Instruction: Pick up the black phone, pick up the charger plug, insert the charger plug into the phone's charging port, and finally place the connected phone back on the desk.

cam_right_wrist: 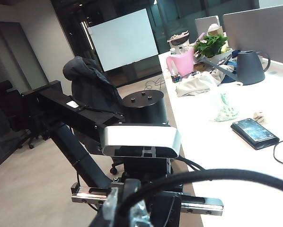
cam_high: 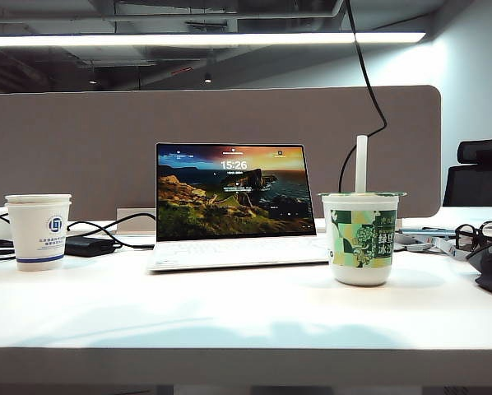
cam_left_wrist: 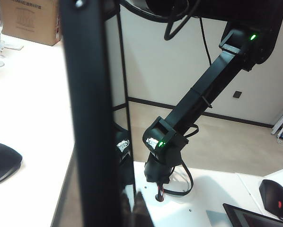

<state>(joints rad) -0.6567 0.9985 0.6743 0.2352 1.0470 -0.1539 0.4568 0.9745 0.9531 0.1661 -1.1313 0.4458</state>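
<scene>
Phone (cam_left_wrist: 92, 118): stood edge-on before the L wrist cam. L gripper was clenched, apparently on it, prob. to present the port. R gripper was clenched, seemingly on the plug (cam_right_wrist: 132, 213), cable (cam_right_wrist: 217, 177) trailing. Both were outside the exterior view. Desk (cam_high: 229, 313): laptop (cam_high: 234, 202) at 12 o'clock.

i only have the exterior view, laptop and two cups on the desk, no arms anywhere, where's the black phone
Observer: The right wrist view shows the black phone lying flat, screen up, on a white desk.
Operator: anything holding it
Observer: No, but a black cable is attached to it. The right gripper shows clearly in no view, the left gripper does in the right wrist view; both have their jaws shut.
Operator: what does left wrist see
Observer: A black robot arm with green lights, above the floor, and a black mouse on a white surface.
</scene>
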